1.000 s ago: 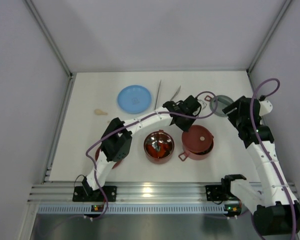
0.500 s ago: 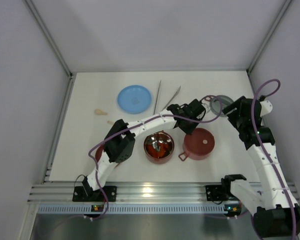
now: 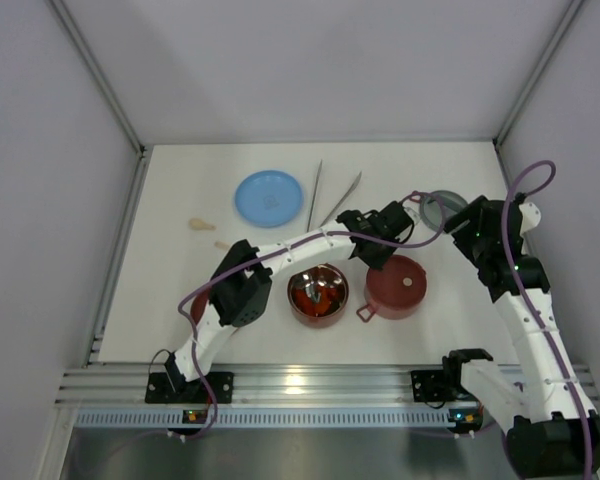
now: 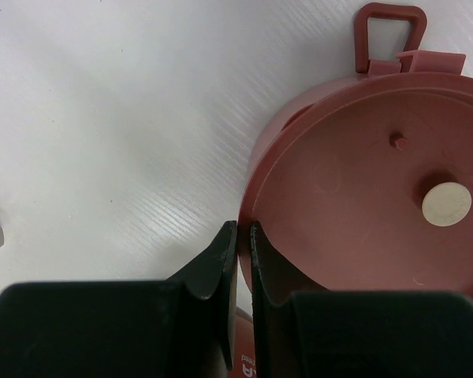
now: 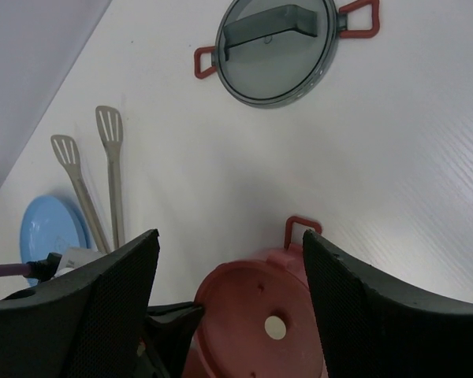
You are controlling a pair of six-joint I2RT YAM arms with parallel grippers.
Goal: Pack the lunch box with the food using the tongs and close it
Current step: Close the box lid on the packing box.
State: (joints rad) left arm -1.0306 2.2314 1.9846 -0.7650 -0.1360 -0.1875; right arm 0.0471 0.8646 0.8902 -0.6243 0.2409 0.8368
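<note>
From above, the lunch box (image 3: pixel 364 311) stands as an open bowl (image 3: pixel 294 300) holding food (image 3: pixel 318 290) and another under a disc lid (image 3: pixel 400 285). The left gripper (image 3: pixel 377 256) is at that lid's edge and could drag it askew on pulling away, while its arm bars the way to the tongs (image 3: pixel 316 195) beside the plate (image 3: pixel 269 197). The left wrist view shows its fingers (image 4: pixel 219 256) pressed almost together at the rim, gripping the lid's edge. The right wrist view has the right gripper (image 5: pixel 230 236) spread wide and empty above the same lid, the grey lid (image 5: pixel 276 47) well beyond, so the two could collide.
</note>
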